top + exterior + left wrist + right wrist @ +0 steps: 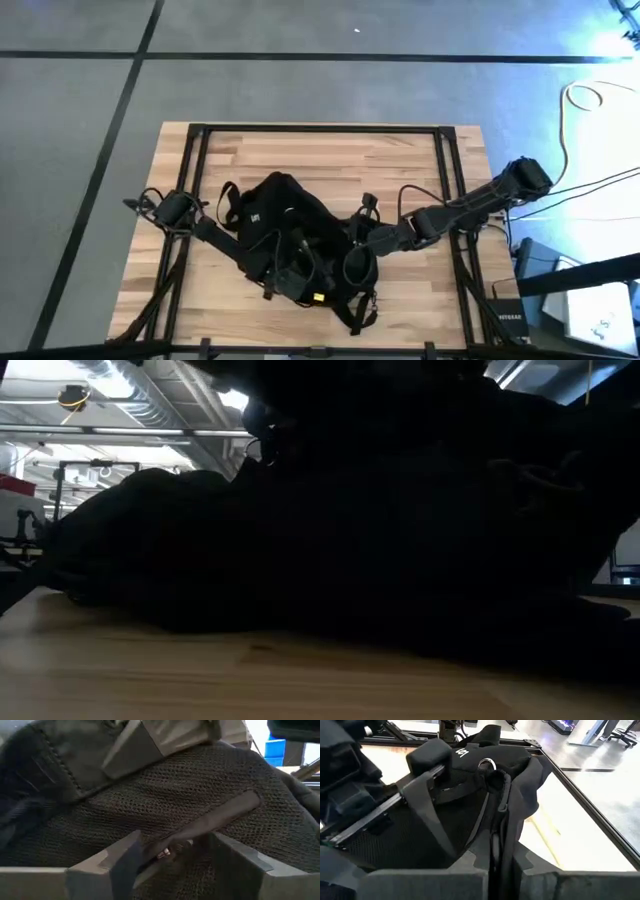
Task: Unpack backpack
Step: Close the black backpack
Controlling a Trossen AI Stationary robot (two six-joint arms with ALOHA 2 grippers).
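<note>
Black backpack [275, 225] between both end effectors; left grip unclear.

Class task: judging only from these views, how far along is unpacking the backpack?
Done: nothing lies unpacked on the table. In hand: both arms are on the backpack; the right gripper has its jaws closed on a strap, and the left gripper straddles a zipper pull. Left: opening it and removing any contents.

Light wooden table [400, 170] with a black metal frame [320, 128] along its edges, bearing near its middle the black backpack [285, 235], which lies flat with its straps [355, 310] trailing toward the near edge.
</note>
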